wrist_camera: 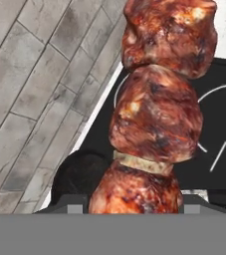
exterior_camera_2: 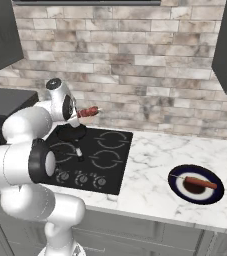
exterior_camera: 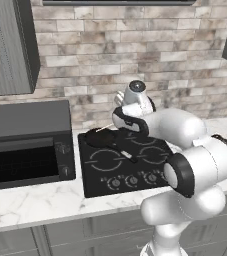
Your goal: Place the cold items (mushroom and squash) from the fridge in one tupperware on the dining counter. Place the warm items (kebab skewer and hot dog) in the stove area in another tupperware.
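Note:
My gripper is shut on the kebab skewer, a stick of browned meat chunks held in the air above the back left of the black stove. In the hand view the kebab skewer rises close between my fingertips, over the stove's back corner. The hot dog lies on a dark blue plate on the marble counter to the right of the stove. The mushroom, squash and tupperware are out of view.
A small black pan sits on the stove's back left burner, below the held skewer. A black microwave stands left of the stove. A brick wall runs behind, with dark cabinets hanging above.

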